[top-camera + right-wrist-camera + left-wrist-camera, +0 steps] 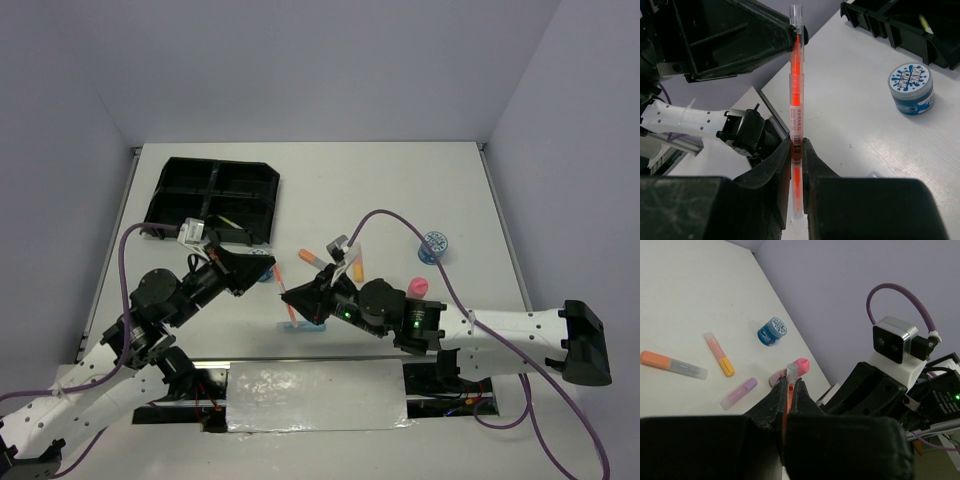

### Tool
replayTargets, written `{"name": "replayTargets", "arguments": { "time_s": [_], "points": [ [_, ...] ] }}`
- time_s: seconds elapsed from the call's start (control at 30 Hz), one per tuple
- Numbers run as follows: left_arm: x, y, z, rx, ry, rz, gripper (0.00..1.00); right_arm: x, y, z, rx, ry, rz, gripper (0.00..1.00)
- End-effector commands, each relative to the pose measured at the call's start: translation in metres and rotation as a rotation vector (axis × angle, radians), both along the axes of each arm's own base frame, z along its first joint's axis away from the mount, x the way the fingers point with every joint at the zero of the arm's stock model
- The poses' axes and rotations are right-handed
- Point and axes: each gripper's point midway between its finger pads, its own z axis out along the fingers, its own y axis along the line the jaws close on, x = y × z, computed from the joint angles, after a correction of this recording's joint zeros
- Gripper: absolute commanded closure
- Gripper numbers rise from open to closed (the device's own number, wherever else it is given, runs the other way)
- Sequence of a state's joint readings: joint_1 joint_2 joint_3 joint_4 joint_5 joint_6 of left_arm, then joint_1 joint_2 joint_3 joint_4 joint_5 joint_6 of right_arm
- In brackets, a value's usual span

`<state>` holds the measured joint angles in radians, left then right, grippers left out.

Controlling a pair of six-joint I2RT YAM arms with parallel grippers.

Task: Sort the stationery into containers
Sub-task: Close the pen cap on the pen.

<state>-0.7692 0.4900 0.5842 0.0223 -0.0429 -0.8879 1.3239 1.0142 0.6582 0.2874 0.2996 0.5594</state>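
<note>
Held near-to-far, clear tip far: thin orange pen, pinched tightly by left pincer and right pincer.

We see the left gripper and the right gripper meeting at a thin orange pen near the middle of the table. The black tray sits far left. A blue jar and a pink-capped bottle lie to the right.

We see a clear pen with an orange-red core, a blue jar with a blue-and-white patterned lid, a black tray, an orange highlighter, a purple highlighter and a white table.
</note>
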Motion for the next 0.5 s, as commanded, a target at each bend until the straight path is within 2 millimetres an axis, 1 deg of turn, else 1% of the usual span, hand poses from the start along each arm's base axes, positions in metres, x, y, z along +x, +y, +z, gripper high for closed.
{"name": "replayTargets", "arguments": {
  "time_s": [0.0,0.27,0.37,0.47],
  "points": [
    [-0.003,-0.004,0.009,0.005,-0.052,-0.030,1.00,0.008,0.001,0.041,0.073,-0.053,-0.026,1.00],
    [-0.010,-0.016,0.006,0.035,-0.092,-0.116,1.00,0.011,0.002,0.049,0.068,-0.078,-0.012,1.00],
    [-0.012,-0.020,0.001,0.054,-0.104,-0.146,1.00,0.013,-0.004,0.056,0.084,-0.103,-0.021,1.00],
    [-0.016,-0.024,-0.005,0.083,-0.121,-0.179,1.00,0.012,-0.014,0.070,0.105,-0.135,-0.023,1.00]
  ]
}}
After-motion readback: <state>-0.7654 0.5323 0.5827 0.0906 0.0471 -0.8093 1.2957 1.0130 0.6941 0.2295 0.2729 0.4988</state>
